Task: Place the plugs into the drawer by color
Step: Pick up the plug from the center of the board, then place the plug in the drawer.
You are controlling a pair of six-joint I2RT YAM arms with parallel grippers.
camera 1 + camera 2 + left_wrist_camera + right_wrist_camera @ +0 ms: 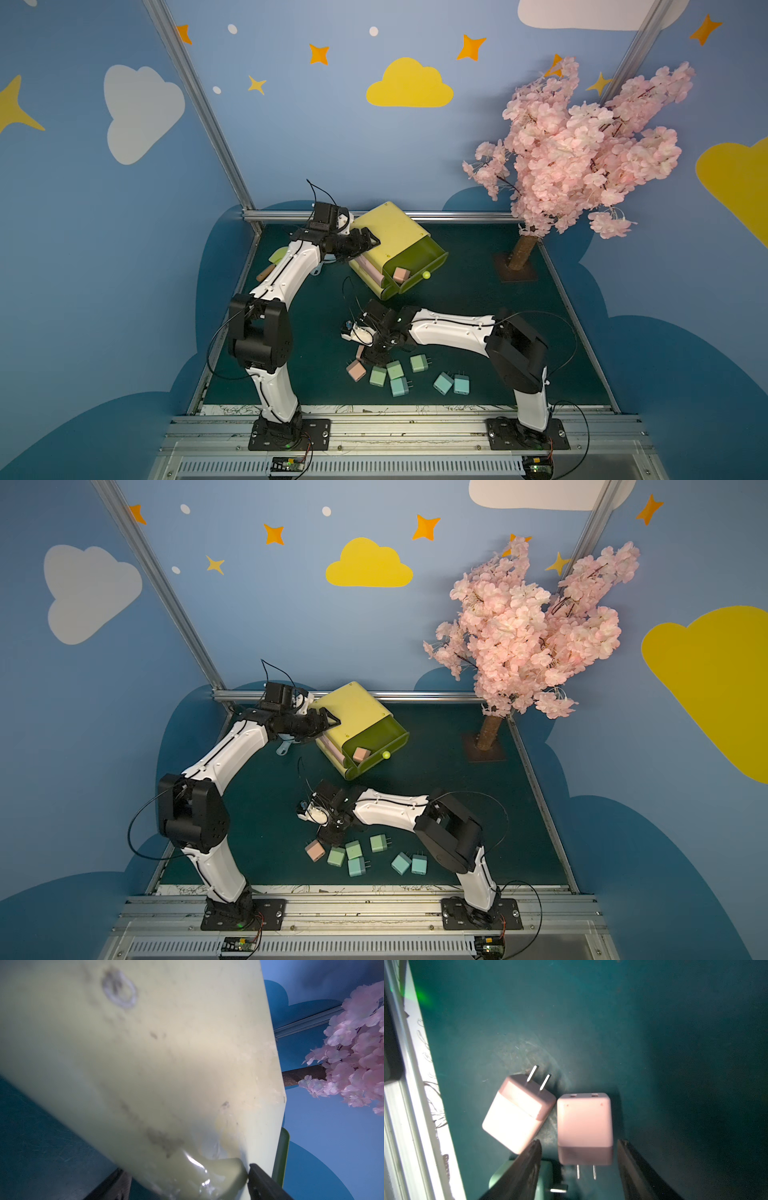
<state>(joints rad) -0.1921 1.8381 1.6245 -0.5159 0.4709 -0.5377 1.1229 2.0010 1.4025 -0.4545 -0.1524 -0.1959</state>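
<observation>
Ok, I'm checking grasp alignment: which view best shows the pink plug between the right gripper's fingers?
The right wrist view: the pink plug sits whole inside the open right gripper, prongs toward the wrist. In both top views the right arm hides nearly all of it. The left wrist view misses it, facing the drawer.

Top pair overhead; wrist views close: drawer, plugs.

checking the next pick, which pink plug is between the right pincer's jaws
The pink plug whose prongs point at the right pincer; the tilted pink plug lies outside it.
</observation>
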